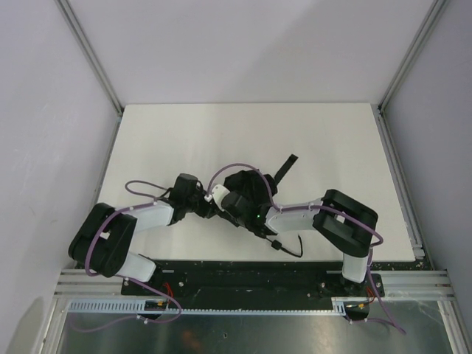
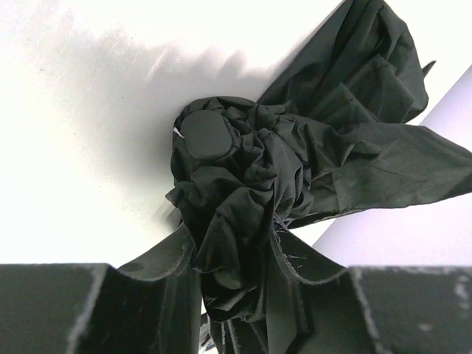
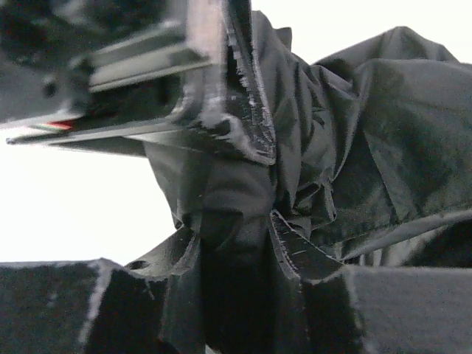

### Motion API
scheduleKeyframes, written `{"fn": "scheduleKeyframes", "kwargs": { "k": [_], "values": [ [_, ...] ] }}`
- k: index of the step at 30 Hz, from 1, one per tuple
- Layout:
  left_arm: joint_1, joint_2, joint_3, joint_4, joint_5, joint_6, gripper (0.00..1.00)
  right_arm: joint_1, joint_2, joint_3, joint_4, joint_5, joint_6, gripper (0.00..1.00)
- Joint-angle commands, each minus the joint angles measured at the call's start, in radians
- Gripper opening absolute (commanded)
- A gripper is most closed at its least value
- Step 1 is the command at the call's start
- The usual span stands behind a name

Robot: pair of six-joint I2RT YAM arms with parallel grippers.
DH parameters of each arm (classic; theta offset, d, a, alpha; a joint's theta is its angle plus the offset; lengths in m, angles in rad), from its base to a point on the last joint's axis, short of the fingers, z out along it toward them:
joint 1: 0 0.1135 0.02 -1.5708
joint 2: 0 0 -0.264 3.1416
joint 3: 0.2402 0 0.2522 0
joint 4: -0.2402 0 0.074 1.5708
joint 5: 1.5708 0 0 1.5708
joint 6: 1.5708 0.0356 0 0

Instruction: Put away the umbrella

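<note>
The umbrella lies collapsed in the middle of the white table, its black canopy bunched into a crumpled bundle, and a flat black strap sticks out at the far right. In the left wrist view the rounded black cap tops the bundled umbrella. My left gripper is shut on a fold of this fabric. My right gripper is shut on the umbrella from the other side, just below the left gripper's fingers. From above, the left gripper and right gripper meet at the bundle's near edge.
Grey walls with aluminium posts enclose the table on three sides. A black cable loops on the table near the right arm's forearm. The metal base rail runs along the near edge.
</note>
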Motion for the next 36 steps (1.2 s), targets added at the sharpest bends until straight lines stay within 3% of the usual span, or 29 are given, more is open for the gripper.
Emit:
{"fn": "scheduleKeyframes", "kwargs": {
  "k": [1,3,8,10,11,20,28,36],
  "values": [
    [-0.003,-0.001,0.021,-0.135,-0.009,0.03,0.0,-0.049,0.054,-0.035,-0.019,-0.116,0.074,0.16],
    [-0.003,0.0,0.042,-0.135,-0.006,0.056,0.05,-0.081,0.059,-0.054,-0.024,-0.211,0.099,0.05],
    [0.004,-0.05,0.095,-0.133,-0.047,0.155,0.73,-0.201,0.091,-0.102,-0.017,-0.529,0.222,0.0],
    [0.014,-0.083,0.113,-0.133,-0.065,0.196,0.91,-0.25,0.11,-0.124,0.005,-0.642,0.283,0.0],
    [0.022,-0.098,0.118,-0.132,-0.07,0.209,0.95,-0.272,0.119,-0.134,0.021,-0.695,0.311,0.0],
    [0.074,-0.182,0.066,-0.117,-0.038,0.206,0.99,-0.429,0.224,-0.173,0.172,-1.049,0.56,0.0],
    [0.04,-0.089,0.014,0.039,0.035,0.117,1.0,-0.472,0.3,-0.194,0.378,-1.169,0.774,0.0],
    [-0.041,0.018,-0.009,0.047,-0.038,0.067,0.96,-0.482,0.327,-0.211,0.549,-1.228,0.912,0.0]
  ]
}}
